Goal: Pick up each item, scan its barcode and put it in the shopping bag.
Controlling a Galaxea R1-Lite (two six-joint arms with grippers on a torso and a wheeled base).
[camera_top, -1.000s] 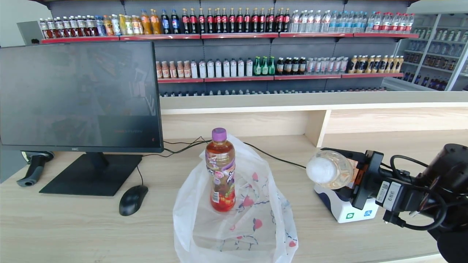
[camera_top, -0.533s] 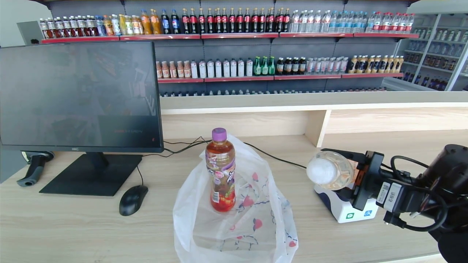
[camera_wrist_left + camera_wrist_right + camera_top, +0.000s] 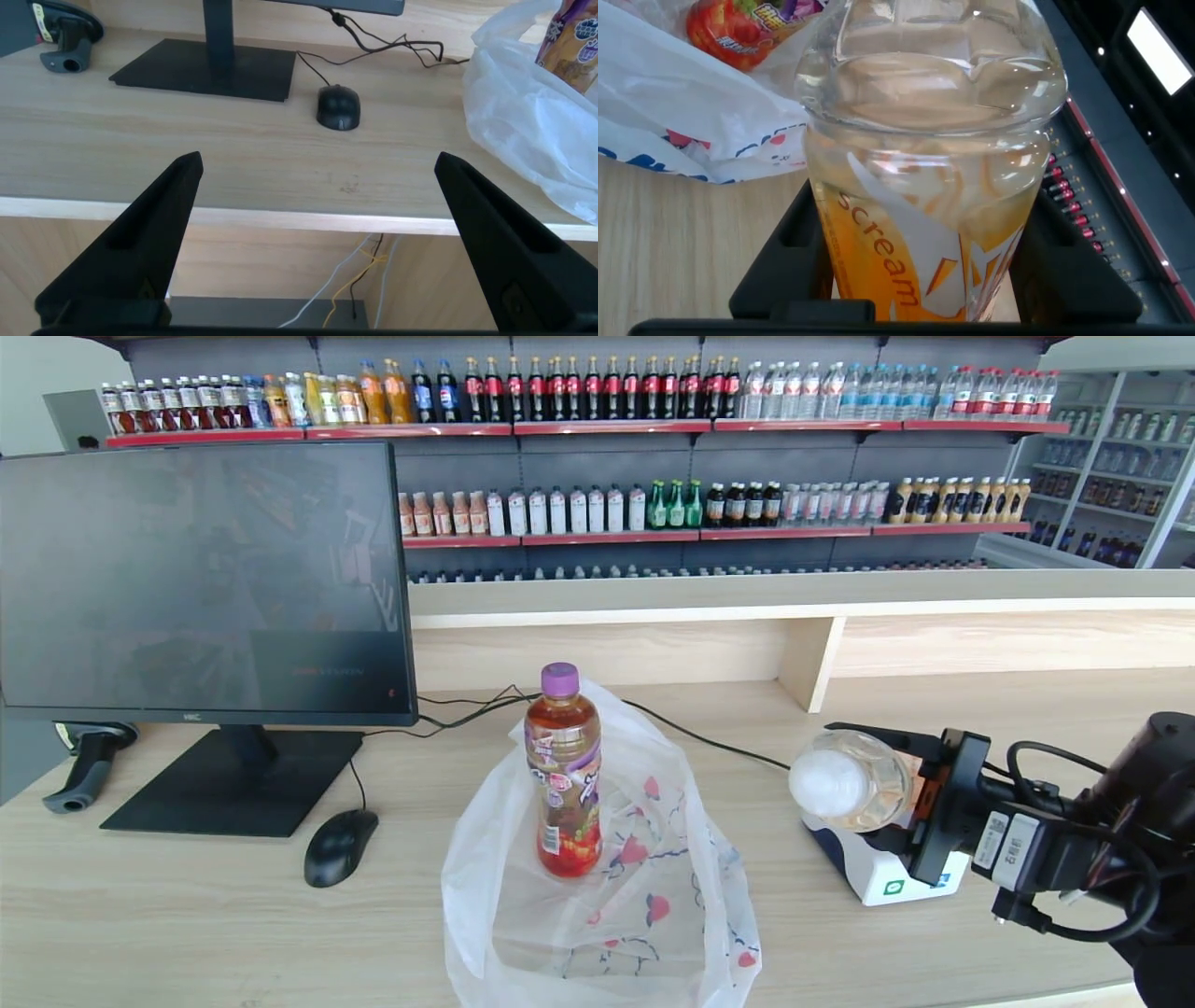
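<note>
Scanning looks to be the step in hand — the right gripper [image 3: 868,786] is clamped on a clear bottle [image 3: 836,784], held sideways just above the white scanner [image 3: 887,882]. Next it must swing over the shopping bag [image 3: 653,905], beside the tea bottle [image 3: 563,775] standing there, and let go. The left gripper [image 3: 318,163] hangs spread wide, holding nothing

A shop checkout: drink-stocked shelves [image 3: 597,401], a counter [image 3: 187,915], monitor [image 3: 201,583], probably a payment scanner [image 3: 882,873].
</note>
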